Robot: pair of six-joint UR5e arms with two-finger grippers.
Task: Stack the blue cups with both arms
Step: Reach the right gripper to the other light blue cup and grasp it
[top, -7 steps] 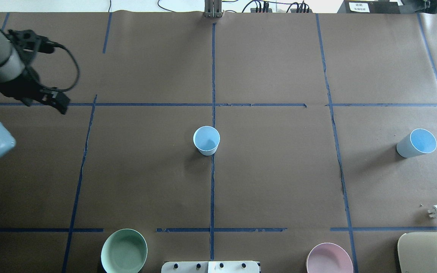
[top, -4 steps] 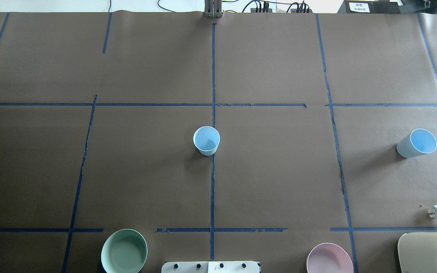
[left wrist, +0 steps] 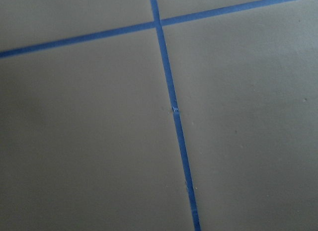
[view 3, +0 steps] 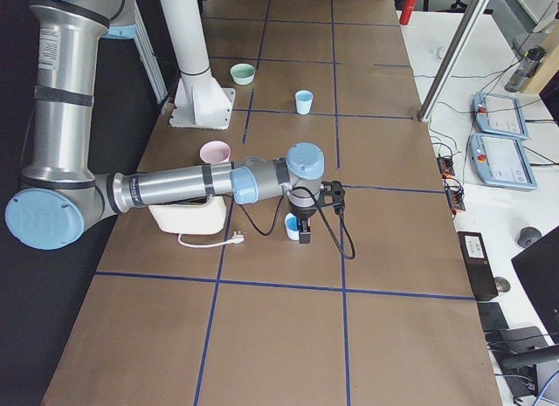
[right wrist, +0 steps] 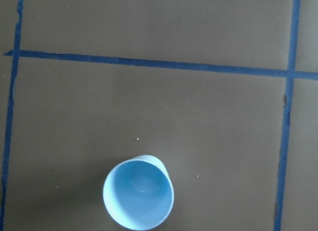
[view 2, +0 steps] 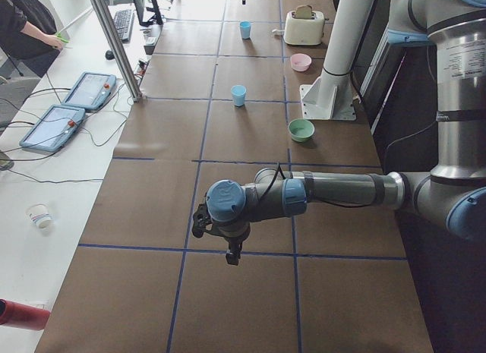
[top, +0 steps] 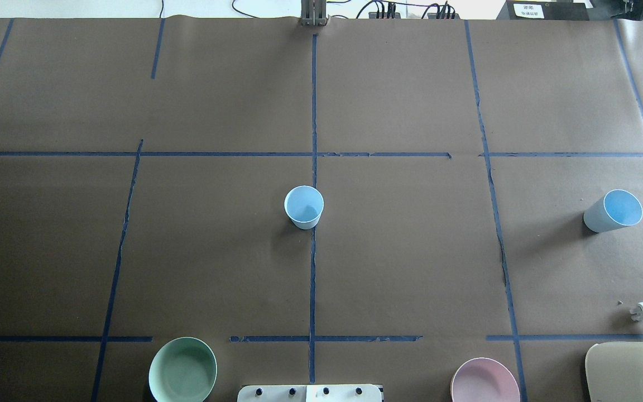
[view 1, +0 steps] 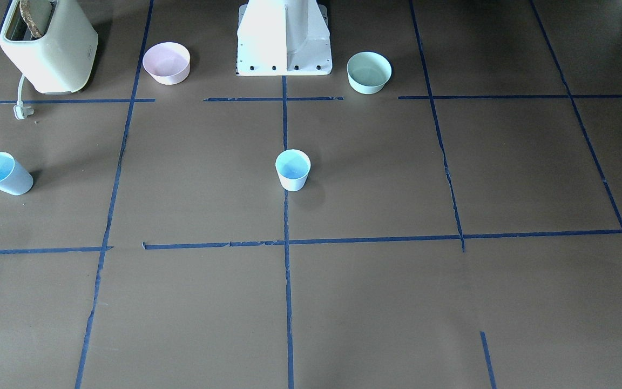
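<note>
One blue cup (top: 303, 207) stands upright on the centre tape line; it also shows in the front view (view 1: 292, 170). The second blue cup (top: 614, 211) stands far out on my right, also in the front view (view 1: 3, 173) and at the bottom of the right wrist view (right wrist: 139, 198). My right gripper (view 3: 304, 235) hangs close above and beside this cup; I cannot tell if it is open or shut. My left gripper (view 2: 231, 256) hangs over a tape crossing at the table's left end, far from both cups; I cannot tell its state.
A mint-green bowl (top: 182, 369) and a pink bowl (top: 484, 381) flank the white pedestal (view 1: 284, 38) at the robot's edge. A cream toaster (top: 631, 371) with a loose plug (top: 642, 312) sits near the right cup. A person (view 2: 23, 26) stands beyond the table.
My left arm has left the overhead view to the left. A dark sliver has come in at that view's right edge near the right cup. Both cups have not moved.
</note>
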